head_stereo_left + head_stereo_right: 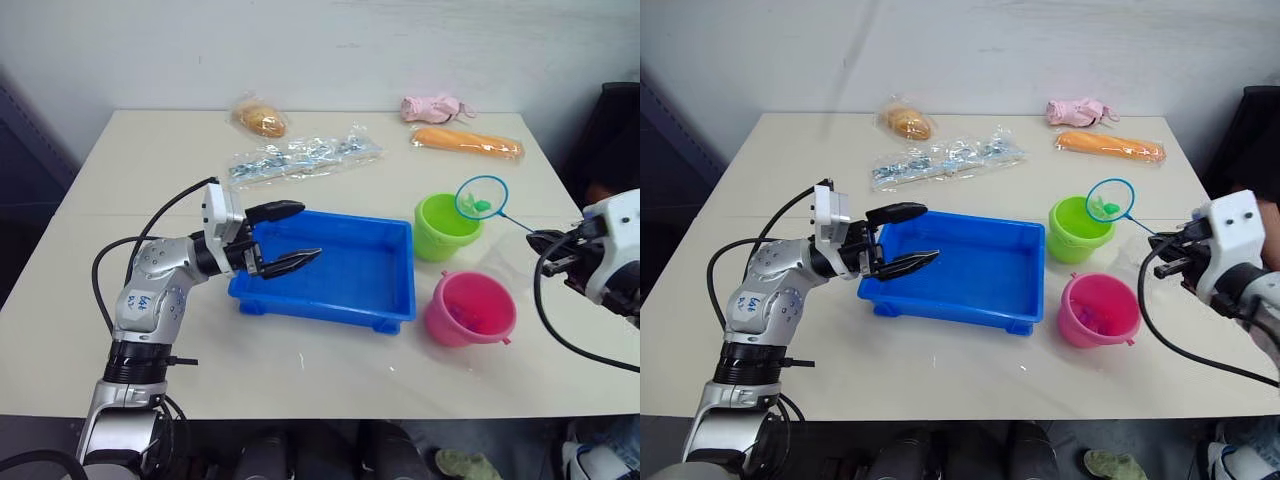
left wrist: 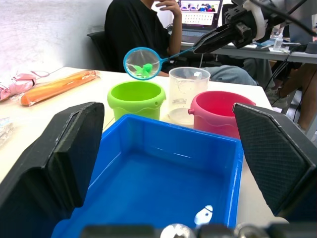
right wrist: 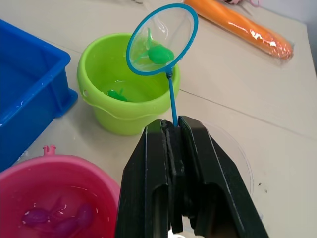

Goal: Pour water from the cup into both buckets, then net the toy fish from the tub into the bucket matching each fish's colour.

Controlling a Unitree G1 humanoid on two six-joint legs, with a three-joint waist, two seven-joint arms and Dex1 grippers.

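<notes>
The pouring looks done, I think, because the clear cup (image 2: 188, 94) stands upright and nearly empty beside the buckets, and both buckets have water in them. The pink bucket (image 3: 54, 193) already holds some pink fish (image 3: 59, 218) under its water, and the green bucket (image 3: 126, 84) has a green fish (image 3: 115, 94) sitting in it. The blue tub (image 1: 335, 265) looks almost empty of fish now; there is one small pale spot near its wall and I cannot tell what it is. So the job seems close to the end. The right gripper (image 3: 173, 134) is squeezed tight on the thin handle of the net (image 3: 161, 42). The net hangs just above the green bucket with one more green fish (image 3: 159, 53) caught in its mesh. Its handle runs from the gripper toward the bucket, with the hoop at the far end, standing nearly on its edge. The left gripper (image 1: 285, 238) floats over the near-left end of the tub with its fingers spread wide, holding nothing
</notes>
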